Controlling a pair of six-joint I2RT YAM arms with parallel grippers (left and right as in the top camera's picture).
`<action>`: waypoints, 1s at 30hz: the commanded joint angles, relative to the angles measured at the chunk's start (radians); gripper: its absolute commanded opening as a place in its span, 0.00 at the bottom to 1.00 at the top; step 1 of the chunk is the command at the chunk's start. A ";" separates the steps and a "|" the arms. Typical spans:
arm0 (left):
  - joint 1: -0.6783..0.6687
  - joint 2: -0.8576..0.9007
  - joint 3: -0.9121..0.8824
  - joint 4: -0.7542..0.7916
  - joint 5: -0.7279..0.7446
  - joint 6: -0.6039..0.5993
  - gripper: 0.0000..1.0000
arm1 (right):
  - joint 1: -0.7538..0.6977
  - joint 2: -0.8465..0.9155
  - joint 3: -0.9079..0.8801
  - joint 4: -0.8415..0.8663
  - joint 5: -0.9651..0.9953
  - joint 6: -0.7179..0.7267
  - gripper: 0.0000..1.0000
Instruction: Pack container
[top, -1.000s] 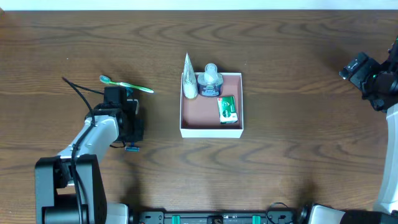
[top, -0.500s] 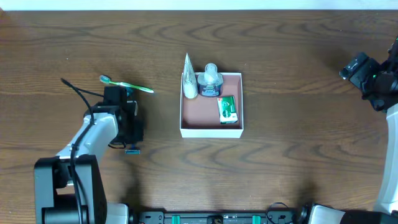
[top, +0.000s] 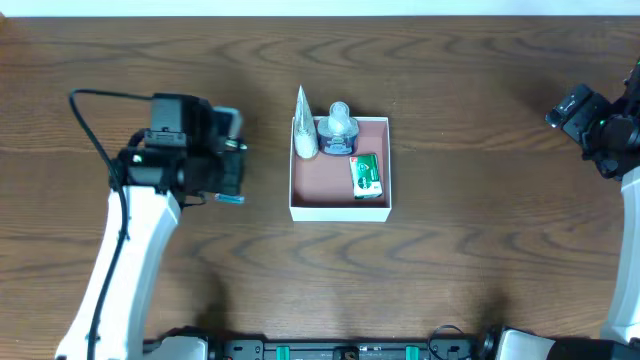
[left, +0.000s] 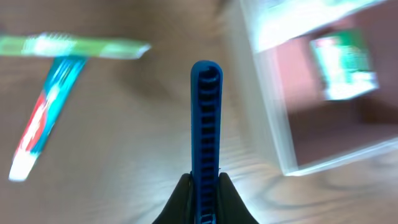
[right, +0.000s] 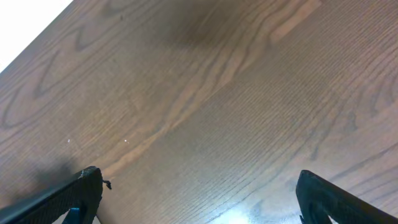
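The container (top: 340, 209), a white-walled square box with a pinkish floor, sits mid-table. It holds a white tube (top: 303, 132), a small bottle (top: 340, 128) and a green packet (top: 366, 176). My left gripper (top: 228, 180) is left of the container, above the table, and shut on a narrow ridged blue item (left: 204, 124) that sticks out forward. In the left wrist view the container's corner (left: 273, 124) lies to the right. A green toothbrush (left: 74, 46) and a teal toothpaste tube (left: 43, 124) lie on the table to the left. My right gripper (right: 199, 193) is open and empty at the far right (top: 590, 125).
The left arm hides the toothbrush and the tube in the overhead view. A black cable (top: 90, 110) loops off the left arm. Bare wooden table (top: 480, 240) surrounds the container on every side.
My left arm has risen and moved up and right toward the container with the blue item in its jaws. It now covers the toothbrush. The right arm has not moved.
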 joint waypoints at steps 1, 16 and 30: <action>-0.104 -0.059 0.021 0.044 0.094 0.064 0.06 | -0.005 0.002 0.012 -0.001 0.000 0.011 0.99; -0.492 -0.054 0.020 0.182 -0.114 0.347 0.06 | -0.005 0.002 0.012 -0.001 0.000 0.011 0.99; -0.533 0.208 0.020 0.186 -0.169 0.809 0.06 | -0.005 0.002 0.012 -0.001 0.000 0.011 0.99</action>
